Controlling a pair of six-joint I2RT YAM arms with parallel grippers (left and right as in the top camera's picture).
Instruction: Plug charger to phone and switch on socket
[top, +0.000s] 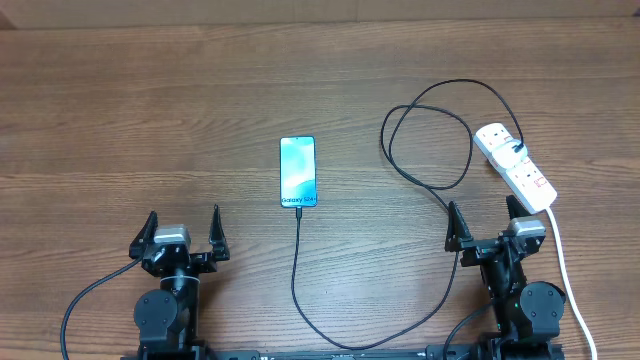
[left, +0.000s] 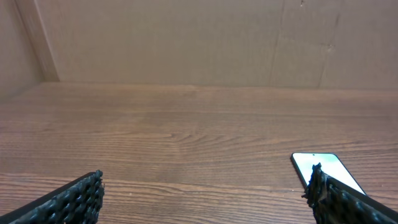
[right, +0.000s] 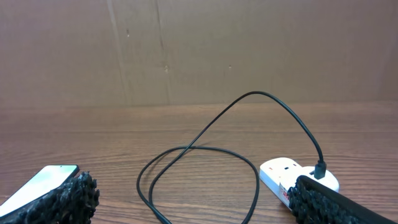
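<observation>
My left arm is folded low at the near edge of the surface, toward its left corner. My left tool points at the far edge, fingers spread fully apart, holding nothing.

The phone lies flat near the middle of the surface, blue screen up, its "Galaxy" end toward me. The charger meets that end with its connector tip; I cannot tell how deeply it is seated. Its cable runs to the near edge, curves right, then loops toward the far right.

My right arm is folded the same way near the right corner. My right tool is wide open and empty. Just beyond it the socket lies slanted, with the charger's plug near its middle. The white cord trails to the near edge.
</observation>
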